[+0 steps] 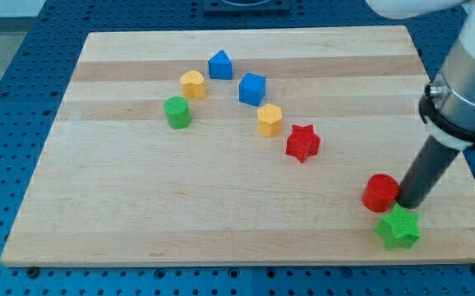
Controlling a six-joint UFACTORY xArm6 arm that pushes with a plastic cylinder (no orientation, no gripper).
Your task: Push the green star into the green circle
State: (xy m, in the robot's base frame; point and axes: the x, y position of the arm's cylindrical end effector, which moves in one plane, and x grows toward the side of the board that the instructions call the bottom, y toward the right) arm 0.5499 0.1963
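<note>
The green star (398, 228) lies near the board's bottom right corner. The green circle (177, 112), a short cylinder, stands at the upper left, far from the star. My tip (403, 203) is at the lower end of the dark rod. It sits just above the star and right beside a red cylinder (380, 192) on its left, touching or nearly touching both.
A red star (302, 143) lies mid-board. A yellow hexagon block (269, 120), a blue cube (252, 89), a blue triangular block (219, 65) and a yellow block (192, 84) form an arc near the green circle. The wooden board (139, 205) rests on a blue perforated table.
</note>
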